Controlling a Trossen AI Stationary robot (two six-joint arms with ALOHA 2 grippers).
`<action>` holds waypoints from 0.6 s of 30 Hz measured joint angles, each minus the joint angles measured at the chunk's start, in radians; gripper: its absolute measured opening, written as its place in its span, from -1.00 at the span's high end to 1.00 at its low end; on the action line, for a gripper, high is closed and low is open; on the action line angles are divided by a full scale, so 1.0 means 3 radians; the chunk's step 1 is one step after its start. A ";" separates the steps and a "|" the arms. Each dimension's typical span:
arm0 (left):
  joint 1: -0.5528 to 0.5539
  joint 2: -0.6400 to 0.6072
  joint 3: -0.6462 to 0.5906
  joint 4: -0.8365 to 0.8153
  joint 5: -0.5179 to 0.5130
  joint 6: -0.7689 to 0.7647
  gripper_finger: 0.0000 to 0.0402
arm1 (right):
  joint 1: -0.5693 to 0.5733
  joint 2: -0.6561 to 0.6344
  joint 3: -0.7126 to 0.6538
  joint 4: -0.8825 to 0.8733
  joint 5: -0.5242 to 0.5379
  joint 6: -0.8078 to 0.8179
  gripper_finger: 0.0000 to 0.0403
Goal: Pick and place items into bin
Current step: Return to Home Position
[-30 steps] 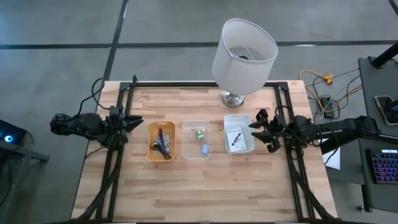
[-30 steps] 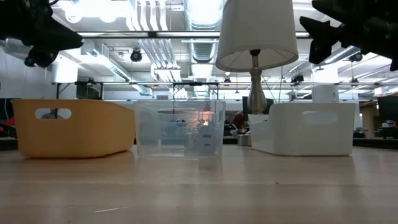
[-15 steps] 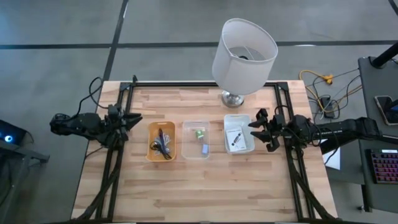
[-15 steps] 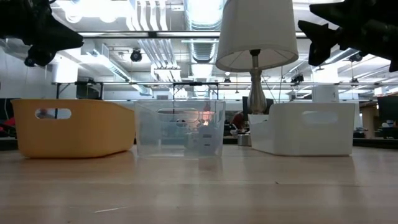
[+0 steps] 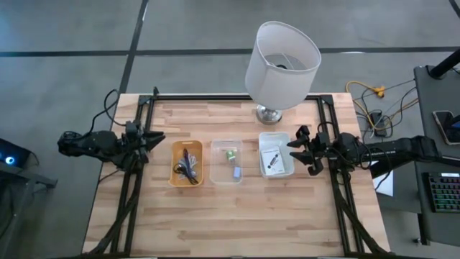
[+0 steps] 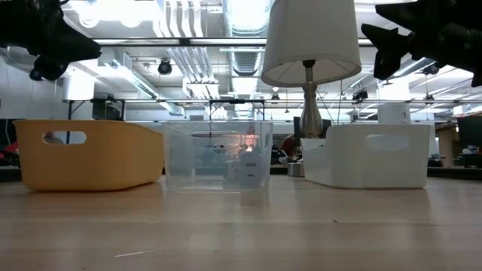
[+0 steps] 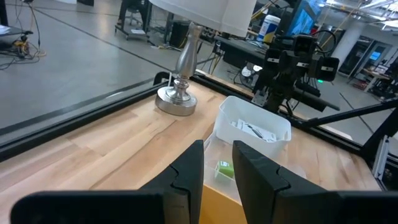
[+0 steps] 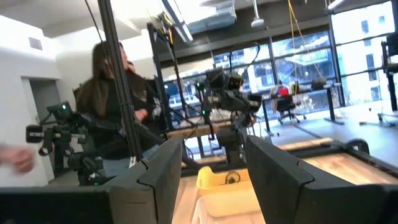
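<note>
High view: I see the left gripper (image 5: 154, 139) over the left side of the table (image 5: 237, 216), near the yellow bin (image 5: 175, 175). The black and purple cords (image 5: 188, 166) lie in that bin. The right gripper (image 5: 298, 151) is just beside the white bin (image 5: 276, 137), which holds a white packet (image 5: 272, 160). The green piece (image 5: 231, 154) sits in the clear bin (image 5: 218, 173) between them.

Low view: both grippers hang above the bins, touching nothing.

Left wrist view: fingers (image 7: 186, 180) are narrowly apart and empty.

Right wrist view: fingers (image 8: 273, 168) are partly apart and empty, with a person (image 8: 112, 106) beyond the table.
</note>
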 joint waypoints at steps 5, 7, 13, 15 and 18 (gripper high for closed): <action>0.0000 -0.0003 -0.0002 0.0001 0.0001 0.0000 0.65 | 0.0000 -0.0179 0.0000 -0.0002 0.0000 -0.0006 0.19; 0.0000 -0.0003 -0.0003 0.0001 0.0000 0.0000 0.65 | 0.0000 -0.0305 0.0000 -0.0028 0.0000 0.0000 0.19; 0.0000 -0.0001 -0.0005 0.0001 0.0000 0.0000 0.65 | 0.0000 -0.0852 0.0001 -0.0108 0.0000 -0.0009 0.18; 0.0000 -0.0001 -0.0005 0.0001 0.0000 0.0000 0.65 | -0.0001 -0.1043 0.0004 -0.0088 0.0000 -0.0009 0.18; 0.0000 -0.0001 -0.0006 0.0001 0.0000 0.0000 0.65 | -0.0001 -0.1310 0.0004 -0.0099 0.0000 0.0000 0.18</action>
